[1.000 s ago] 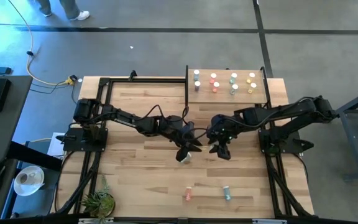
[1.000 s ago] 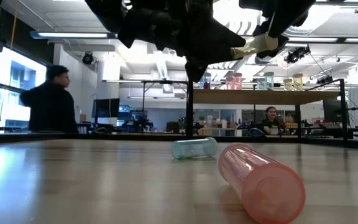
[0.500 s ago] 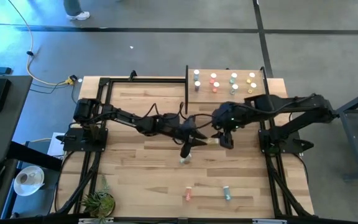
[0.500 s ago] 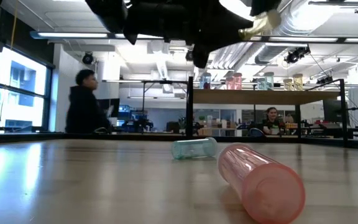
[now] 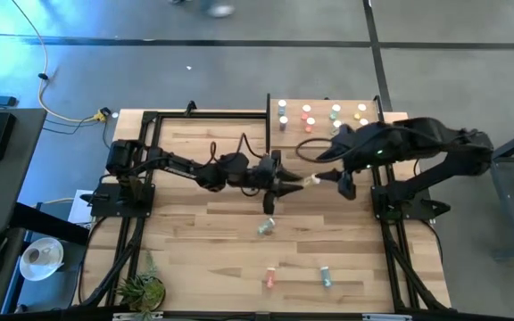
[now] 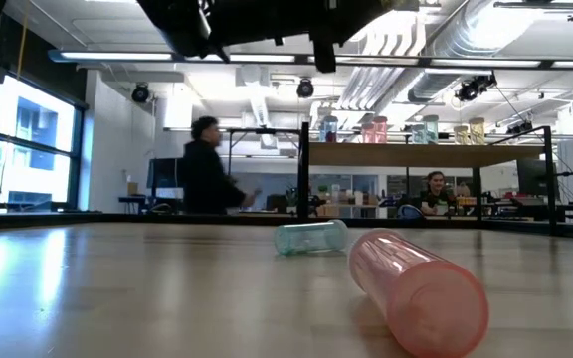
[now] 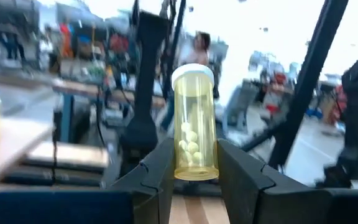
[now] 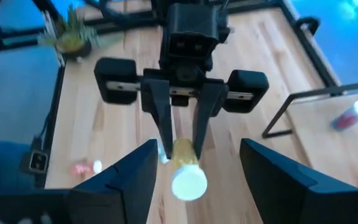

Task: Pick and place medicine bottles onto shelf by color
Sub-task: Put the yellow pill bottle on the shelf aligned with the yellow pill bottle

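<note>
Near the centre of the high view, the left tool is clamped on a yellow bottle, holding it in the air with its white cap pointing toward the right tool. The right tool faces it with fingers spread wide and nothing between them. This looks like a hand-over between the arms, the shelf lying at upper right of that view, on the right arm's side.

To do it well, the right tool should probably slide around the cap end that sticks out, close fully, and only then should the left let go; otherwise the bottle drops to the worktop.

The left wrist view shows the bottle upright between the fingers, gripped low on its body, with pale pills inside. The right wrist view shows the same bottle cap-first, just short of its own spread fingers.

The high view shows several bottles already standing on the shelf, and three more lying at lower centre. The low view shows a pink bottle and a teal bottle on their sides.
</note>
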Controlling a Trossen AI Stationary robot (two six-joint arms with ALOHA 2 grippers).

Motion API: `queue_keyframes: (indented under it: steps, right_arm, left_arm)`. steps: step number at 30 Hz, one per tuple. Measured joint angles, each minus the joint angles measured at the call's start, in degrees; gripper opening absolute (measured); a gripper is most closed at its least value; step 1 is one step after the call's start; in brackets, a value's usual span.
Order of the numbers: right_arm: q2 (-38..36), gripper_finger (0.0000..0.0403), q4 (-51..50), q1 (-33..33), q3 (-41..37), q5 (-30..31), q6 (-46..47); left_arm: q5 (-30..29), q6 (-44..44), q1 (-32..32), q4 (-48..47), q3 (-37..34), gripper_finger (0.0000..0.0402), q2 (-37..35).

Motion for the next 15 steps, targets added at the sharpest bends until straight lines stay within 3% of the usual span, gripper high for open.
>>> queue_keyframes:
  steps: [8,15]
  right_arm:
    - [-1.1,0.0220,-0.1,-1.1,2.1,0.8,-2.0]
    - [-0.7,0.0220,4.9,-2.7,2.1,2.5,-7.1]
  left_arm:
    - [-3.4,5.1,1.7,10.1,0.0,0.0096,0.0]
    - [-3.4,10.6,2.1,12.0,0.0,0.0097,0.0]
